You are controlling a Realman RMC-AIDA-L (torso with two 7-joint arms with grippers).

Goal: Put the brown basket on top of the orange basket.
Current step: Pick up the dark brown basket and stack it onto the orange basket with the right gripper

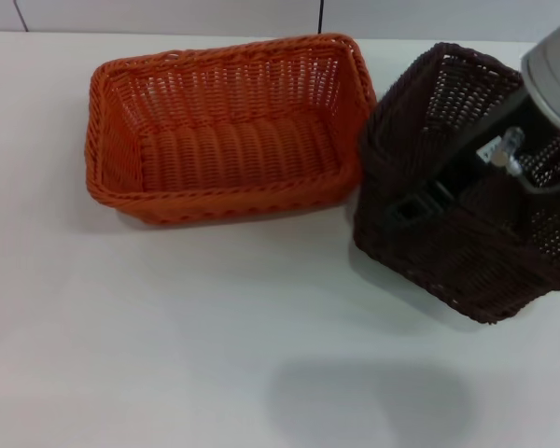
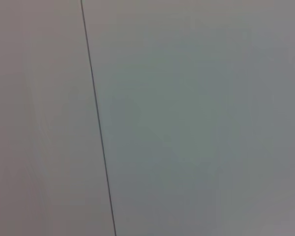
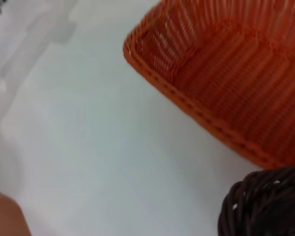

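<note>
So the right gripper (image 1: pixel 429 201) was reaching down into the brown basket (image 1: pixel 467 243), fingers apparently clamped on its near wall. The basket looked tilted and maybe lifted off the white table (image 1: pixel 215 355), right beside the orange basket (image 1: pixel 229 126), their rims nearly touching.

My worry was that a grab on one wall of a floppy wicker thing lets it swing or slip out. Since it sat so close, its low corner could also have caught the orange rim and shoved that basket along instead of clearing it.

Hard to read: the fingers were mostly buried in dark weave, so I'm judging the grip, not seeing it cleanly. The brown basket ran off the head view's right edge. The left gripper wasn't visible anywhere; its wrist view showed only a blank grey surface with a thin line.
</note>
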